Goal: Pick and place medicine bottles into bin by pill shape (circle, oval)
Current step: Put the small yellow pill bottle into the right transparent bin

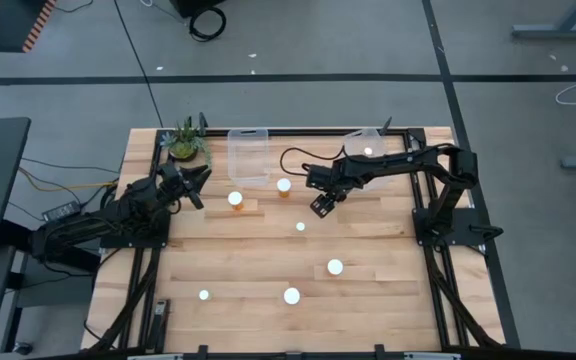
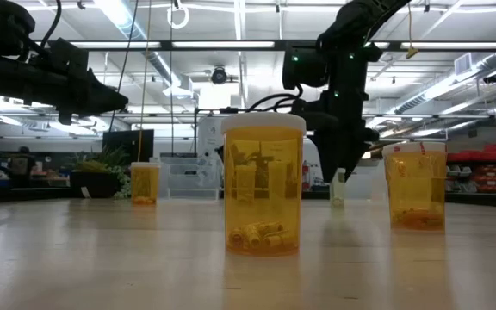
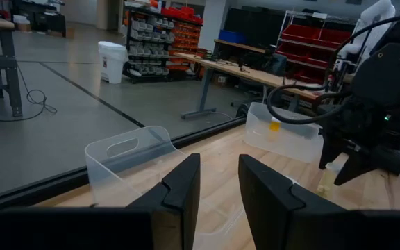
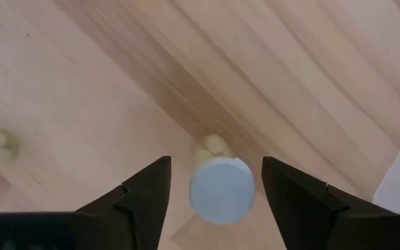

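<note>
1. The right gripper (image 4: 212, 182) hangs over the worktop (image 1: 268, 250) just beside the small bottle (image 4: 221, 186), jaws spread wide on either side of its white cap, not touching it.
2. That bottle stands upright, near the right-hand clear bin (image 1: 366, 143).
3. The left gripper (image 3: 217, 182) waits beside the potted plant (image 1: 186, 142), jaws slightly parted, holding nothing.
4. Other medicine bottles (image 1: 335, 267) stand scattered, one already in that bin.

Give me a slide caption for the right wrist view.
Right gripper open above a white-capped medicine bottle standing on the wooden table.
</note>
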